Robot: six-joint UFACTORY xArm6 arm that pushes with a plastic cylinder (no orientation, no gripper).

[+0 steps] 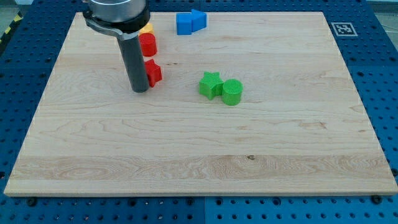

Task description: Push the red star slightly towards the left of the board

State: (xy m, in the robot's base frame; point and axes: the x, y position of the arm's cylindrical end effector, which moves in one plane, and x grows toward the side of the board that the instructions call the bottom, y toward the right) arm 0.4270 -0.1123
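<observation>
step: lining up | my tip [140,90] upper left, touching red star's [153,72] left side | no claw, bare rod | next: circle to star's right, push left

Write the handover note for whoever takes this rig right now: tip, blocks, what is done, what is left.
My tip rests on the wooden board, touching the view's left side of the red star-shaped block.
A red cylinder block sits just above it, a yellow block behind that, shape unclear.
Blue blocks at the view's top; green star and green cylinder mid-board, touching.
Done: cannot tell. Left: probably bring the tip round to the star's right and push leftwards slightly.
</observation>
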